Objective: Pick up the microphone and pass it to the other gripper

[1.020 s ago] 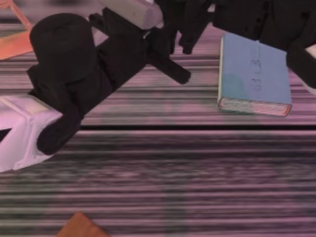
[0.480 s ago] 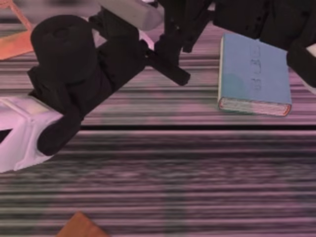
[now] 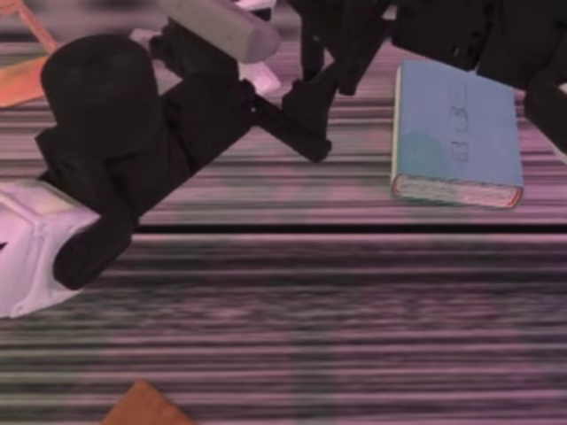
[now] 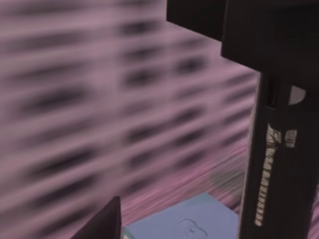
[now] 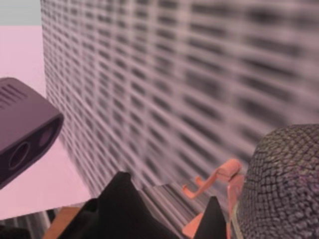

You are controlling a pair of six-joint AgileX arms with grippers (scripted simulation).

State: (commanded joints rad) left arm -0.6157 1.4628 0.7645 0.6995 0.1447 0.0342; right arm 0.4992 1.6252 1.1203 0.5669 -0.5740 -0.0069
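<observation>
Meeting above surface [image 3: 310,310], far centre: right gripper [image 3: 252,99] reaching in from top view's left, left gripper [image 3: 323,81] descending from far right. Microphone [image 3: 297,133] aloft between both, black handle slanting toward near right, free end clear of blue book [image 3: 456,124]. Book flat on surface, right of microphone. Left wrist view: handle [image 4: 279,169] close, upright. Right wrist view: mesh head [image 5: 284,189] close. Grasp state of either gripper: cannot tell.

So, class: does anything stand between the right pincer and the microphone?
Nothing visible does. The right pincer hangs open right by the microphone, which the left pincer holds above the table. The blue book lies off to the right.
</observation>
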